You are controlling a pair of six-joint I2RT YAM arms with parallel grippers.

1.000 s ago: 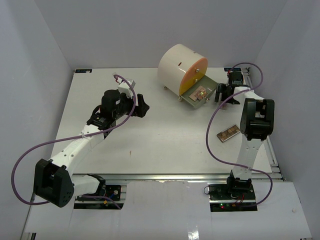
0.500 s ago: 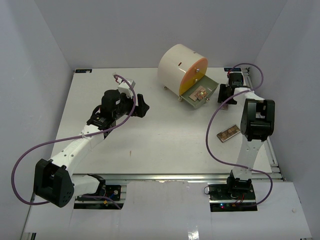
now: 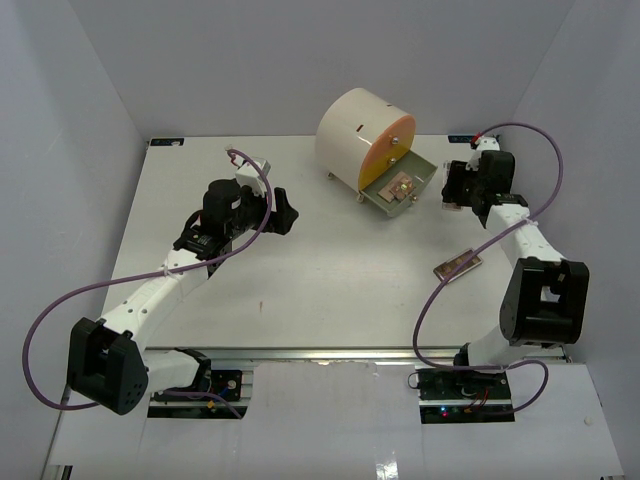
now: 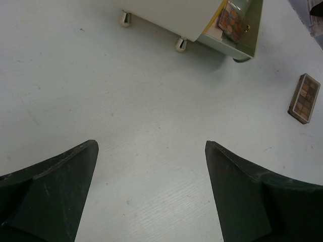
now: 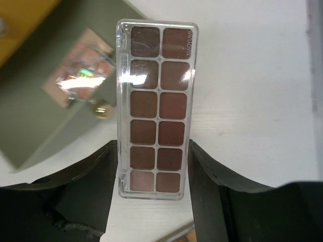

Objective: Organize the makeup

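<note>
- Gripping a brown twelve-pan palette (image 5: 154,108) by its long edges with the right gripper (image 5: 153,148), fingers closed tight against it, near the open green drawer (image 5: 30,121).
- Lying in that drawer: a pinkish palette (image 5: 81,75) (partly under glare).
- Resting flat on the table (image 3: 300,280), well apart from the drawer: another brown palette (image 3: 457,266).
- Hovering over bare tabletop with the left gripper (image 4: 150,146) spread wide, holding nothing.

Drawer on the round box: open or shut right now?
Open. The green drawer juts out from the round box's orange front, with a pink palette lying inside it.
</note>
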